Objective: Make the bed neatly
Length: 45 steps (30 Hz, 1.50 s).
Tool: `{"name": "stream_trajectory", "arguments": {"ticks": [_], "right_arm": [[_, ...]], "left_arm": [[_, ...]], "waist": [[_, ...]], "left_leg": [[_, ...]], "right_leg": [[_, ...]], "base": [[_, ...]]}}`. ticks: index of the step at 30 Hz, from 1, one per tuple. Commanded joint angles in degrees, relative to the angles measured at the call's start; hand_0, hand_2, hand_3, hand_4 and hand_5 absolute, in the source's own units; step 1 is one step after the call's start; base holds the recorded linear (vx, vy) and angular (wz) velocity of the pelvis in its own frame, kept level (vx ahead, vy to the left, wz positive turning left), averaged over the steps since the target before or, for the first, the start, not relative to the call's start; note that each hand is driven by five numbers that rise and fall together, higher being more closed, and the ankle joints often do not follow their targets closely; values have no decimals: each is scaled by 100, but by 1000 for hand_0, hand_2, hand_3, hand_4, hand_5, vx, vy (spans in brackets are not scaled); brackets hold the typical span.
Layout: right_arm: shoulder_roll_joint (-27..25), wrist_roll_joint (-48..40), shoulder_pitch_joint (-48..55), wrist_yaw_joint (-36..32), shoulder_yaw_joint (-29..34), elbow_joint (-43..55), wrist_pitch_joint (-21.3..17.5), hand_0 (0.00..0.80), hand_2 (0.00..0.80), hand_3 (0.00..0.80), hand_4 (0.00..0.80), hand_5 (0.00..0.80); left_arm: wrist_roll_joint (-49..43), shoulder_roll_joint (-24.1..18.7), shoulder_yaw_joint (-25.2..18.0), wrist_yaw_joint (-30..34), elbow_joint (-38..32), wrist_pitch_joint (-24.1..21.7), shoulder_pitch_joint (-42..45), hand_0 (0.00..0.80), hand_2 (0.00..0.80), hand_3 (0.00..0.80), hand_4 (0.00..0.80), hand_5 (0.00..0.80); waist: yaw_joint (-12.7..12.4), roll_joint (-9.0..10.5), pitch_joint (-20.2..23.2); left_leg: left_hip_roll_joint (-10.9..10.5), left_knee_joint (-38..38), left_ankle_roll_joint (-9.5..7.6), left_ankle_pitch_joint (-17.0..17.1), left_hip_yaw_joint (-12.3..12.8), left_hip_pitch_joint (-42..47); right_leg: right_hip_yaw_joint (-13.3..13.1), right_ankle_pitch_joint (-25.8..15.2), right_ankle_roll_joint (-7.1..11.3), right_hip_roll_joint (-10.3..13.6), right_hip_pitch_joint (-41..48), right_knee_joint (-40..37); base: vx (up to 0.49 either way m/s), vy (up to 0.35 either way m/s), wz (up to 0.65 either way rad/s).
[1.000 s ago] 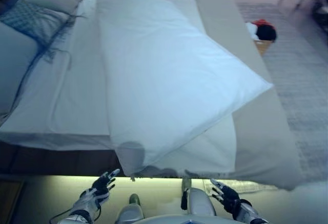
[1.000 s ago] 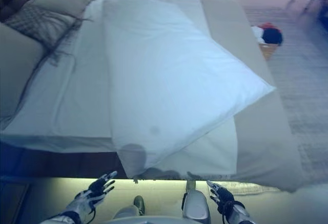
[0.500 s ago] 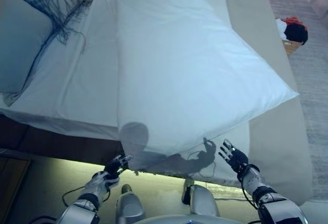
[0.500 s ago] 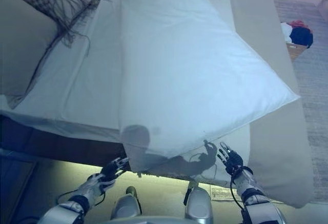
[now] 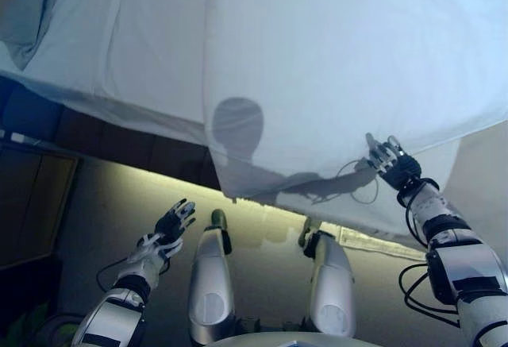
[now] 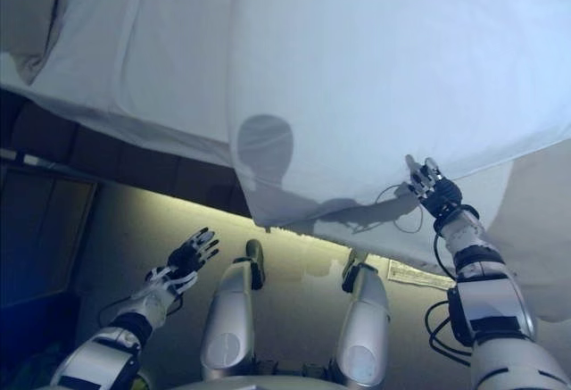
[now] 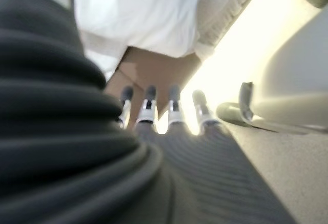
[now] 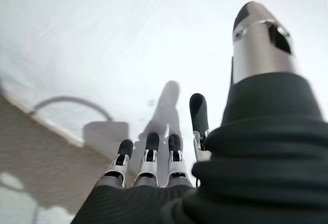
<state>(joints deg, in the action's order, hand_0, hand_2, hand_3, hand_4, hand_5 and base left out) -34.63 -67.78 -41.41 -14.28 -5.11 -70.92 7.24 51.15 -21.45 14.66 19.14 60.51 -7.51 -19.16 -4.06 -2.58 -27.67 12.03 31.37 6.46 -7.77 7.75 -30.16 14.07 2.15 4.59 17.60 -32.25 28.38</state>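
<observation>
Duvet (image 5: 349, 69) looks soft and floppy; I would grab its hanging edge. My right robot hand (image 5: 386, 160) and left robot hand (image 5: 168, 226) have fingers spread, holding nothing.

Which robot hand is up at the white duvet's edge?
The right robot hand, fingers straight, at the white duvet edge. The left robot hand hangs open lower down, over the floor, clear of the bedding.

The duvet (image 5: 341, 53) is plain white, as is the sheet (image 5: 119, 53) at the upper left. The bed base (image 5: 103, 136) below is dark brown. The floor (image 5: 103, 204) is pale beige. Each hand (image 5: 173, 224) (image 5: 386, 160) is silver with dark fingertips.
</observation>
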Motion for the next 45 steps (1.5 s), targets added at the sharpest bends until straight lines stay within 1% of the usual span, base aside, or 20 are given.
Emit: {"name": "stream_trajectory", "arguments": {"ticks": [1,5,10,13,19,24,28,31,35,40,45], "right_arm": [[-280,-341,-235,94,160,-146,76,0,0,0,0,0],[-519,-512,-429,221,229,-193,143,0,0,0,0,0],[-710,-682,-546,312,303,-204,173,0,0,0,0,0],[-717,-691,-526,392,333,-239,235,0,0,0,0,0],[-695,-726,-274,302,493,-313,284,0,0,0,0,0],[-732,-726,-80,203,606,-398,262,0,0,0,0,0],[-789,-726,-10,153,652,-437,190,0,0,0,0,0],[-913,-731,-30,69,685,-458,148,0,0,0,0,0],[-984,-752,-83,40,671,-397,57,0,0,0,0,0],[-1164,-687,-318,30,579,-382,44,0,0,0,0,0],[-1365,-558,-626,98,469,-362,66,0,0,0,0,0]], "left_arm": [[353,-239,169,67,-200,-275,-6,0,0,0,0,0],[453,-234,218,29,-377,-274,-17,0,0,0,0,0],[477,-221,288,10,-531,-282,85,0,0,0,0,0],[480,-190,315,11,-569,-280,109,0,0,0,0,0],[454,-187,345,102,-653,-322,62,0,0,0,0,0],[488,-239,381,70,-794,-345,-3,0,0,0,0,0],[689,-271,395,-48,-960,-436,-59,0,0,0,0,0],[1178,-348,264,-110,-1230,-582,-74,0,0,0,0,0],[1314,-428,147,-243,-1493,-625,-7,0,0,0,0,0],[1382,-462,-63,-311,-1504,-616,46,0,0,0,0,0],[1389,-397,-80,-213,-1501,-661,147,0,0,0,0,0]], "waist": [[-43,18,125],[-20,-81,38],[5,-149,-34],[37,-168,-69],[130,-168,-127],[229,-185,-196],[300,-226,-212],[321,-285,-212],[308,-356,-212],[276,-433,-212],[250,-525,-212]], "left_leg": [[66,-307,132,415,-327,-239],[23,-313,120,428,-285,-349],[-7,-442,112,485,-219,-350],[-6,-519,103,509,-181,-294],[7,-573,85,501,-76,-202],[27,-617,89,501,0,-144],[13,-689,93,522,48,-154],[-10,-733,96,535,73,-179],[-28,-763,99,563,87,-234],[-33,-858,105,636,91,-300],[-71,-968,89,709,94,-340]], "right_leg": [[-261,-259,616,536,67,-205],[-264,-230,590,551,-108,-116],[-219,-259,563,511,-182,-173],[-211,-278,549,471,-158,-234],[-193,-355,554,436,-101,-384],[-201,-426,573,408,-72,-509],[-213,-460,578,373,-98,-594],[-216,-448,565,350,-146,-606],[-204,-412,522,340,-232,-559],[-191,-335,460,320,-375,-441],[-192,-243,381,284,-499,-319]], "base": [[-42,45,-2],[-9,9,0],[-13,-2,-1],[-21,-3,-5],[-22,-4,-3],[-24,4,-9],[-15,6,-11],[1,-17,-20],[0,-42,-7],[2,-50,1],[20,-35,-1]]}}
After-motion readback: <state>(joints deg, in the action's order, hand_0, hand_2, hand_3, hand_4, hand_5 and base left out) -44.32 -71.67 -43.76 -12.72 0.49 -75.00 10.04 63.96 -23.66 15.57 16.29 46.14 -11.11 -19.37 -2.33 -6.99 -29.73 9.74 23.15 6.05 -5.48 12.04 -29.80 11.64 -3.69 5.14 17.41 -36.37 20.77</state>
